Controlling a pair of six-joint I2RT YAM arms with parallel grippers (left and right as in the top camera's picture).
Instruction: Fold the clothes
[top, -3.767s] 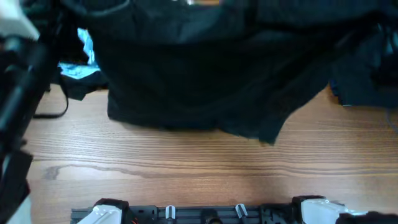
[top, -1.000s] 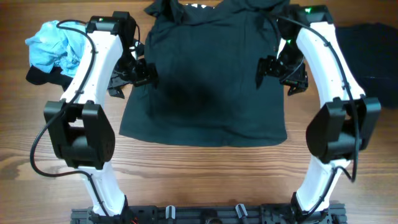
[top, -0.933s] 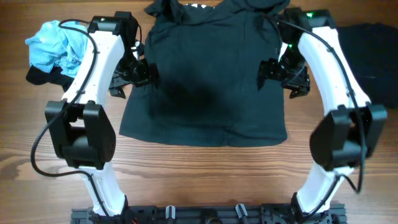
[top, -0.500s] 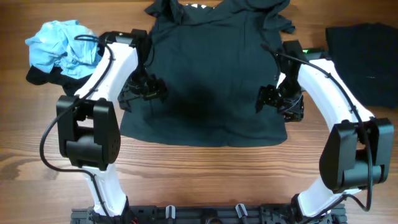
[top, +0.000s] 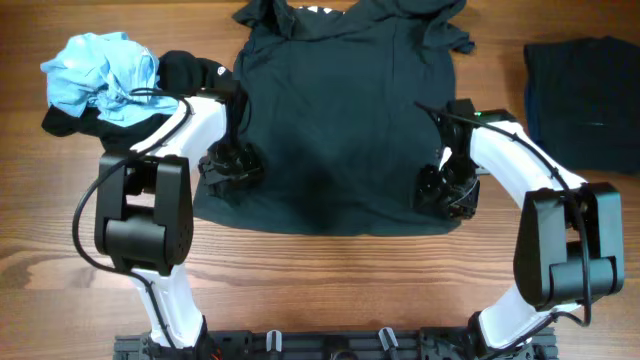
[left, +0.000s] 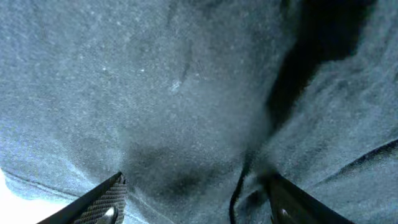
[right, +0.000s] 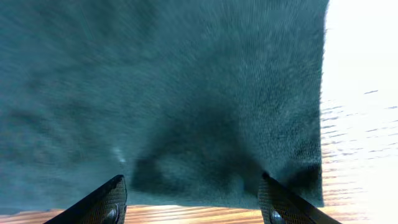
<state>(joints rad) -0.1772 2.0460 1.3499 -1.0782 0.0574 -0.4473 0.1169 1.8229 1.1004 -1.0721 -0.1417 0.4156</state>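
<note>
No legible txt, nos. or logos in any view. Only candidate: white marks (top: 320, 10) at top edge of black shirt (top: 330, 120), mostly hidden by folded fabric and too small to read.
</note>
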